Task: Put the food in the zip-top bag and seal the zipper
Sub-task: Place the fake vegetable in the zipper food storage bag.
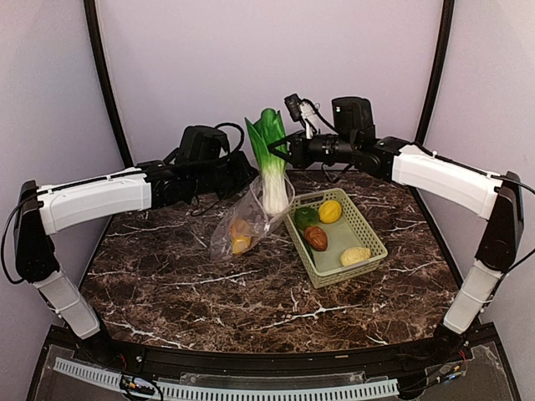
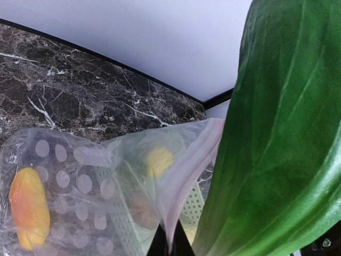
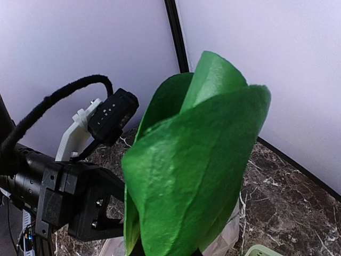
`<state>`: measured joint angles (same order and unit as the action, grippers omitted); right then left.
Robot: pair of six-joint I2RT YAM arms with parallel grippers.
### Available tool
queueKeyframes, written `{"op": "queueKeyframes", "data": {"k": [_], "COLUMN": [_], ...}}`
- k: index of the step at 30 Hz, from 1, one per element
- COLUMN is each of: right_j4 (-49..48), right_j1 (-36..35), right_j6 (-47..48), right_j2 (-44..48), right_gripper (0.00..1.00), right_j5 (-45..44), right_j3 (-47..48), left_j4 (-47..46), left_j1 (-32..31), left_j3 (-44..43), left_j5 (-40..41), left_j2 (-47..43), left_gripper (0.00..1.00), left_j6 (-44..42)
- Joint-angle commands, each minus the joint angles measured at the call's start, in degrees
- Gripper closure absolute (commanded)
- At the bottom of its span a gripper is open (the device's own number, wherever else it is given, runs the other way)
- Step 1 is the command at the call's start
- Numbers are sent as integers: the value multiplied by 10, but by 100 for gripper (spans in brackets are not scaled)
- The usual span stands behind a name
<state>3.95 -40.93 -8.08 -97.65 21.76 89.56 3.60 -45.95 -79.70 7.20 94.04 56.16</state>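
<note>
Top external: left gripper (image 1: 246,175) pinches the zip-top bag (image 1: 236,225), holding its mouth open. The right gripper (image 1: 291,152) clamps the bok choy (image 1: 266,138) (stalk-down for entry).

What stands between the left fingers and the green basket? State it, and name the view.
The bok choy, its white stalk down in the zip-top bag at its mouth; the top view shows it.
</note>
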Motion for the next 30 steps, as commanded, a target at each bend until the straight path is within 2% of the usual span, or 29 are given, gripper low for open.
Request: {"op": "queueKeyframes", "data": {"k": [1,4,7,8,13,16,20,24,30], "right_j4": [-1,-3,3,12,61,100,194,247,282], "right_j1": [-5,-6,-6,-6,-6,-5,-2,9,20], "right_j6": [-8,1,9,19,35,45,120,170,184], "right_j2": [27,20,22,26,47,54,60,65,47], "right_gripper": [100,99,82,79,76,63,47,37,20], "right_j5": [6,-4,42,61,92,113,142,116,127], "right_j3": [-5,-18,-28,-29,-33,-31,12,47,104], "left_j4": [-25,-30,-34,-34,-64,-72,-72,-74,-81], "left_j1": [0,0,0,0,2,4,5,5,5], "left_j3": [19,21,26,28,60,72,79,82,81], "left_j5": [30,30,34,38,49,50,46,43,24], "left_j2": [-38,-42,-47,-48,-60,-63,-65,-67,-59], "left_gripper": [99,99,99,99,99,99,99,99,99], "left_j6": [9,10,10,8,6,5,-3,-18,-41]}}
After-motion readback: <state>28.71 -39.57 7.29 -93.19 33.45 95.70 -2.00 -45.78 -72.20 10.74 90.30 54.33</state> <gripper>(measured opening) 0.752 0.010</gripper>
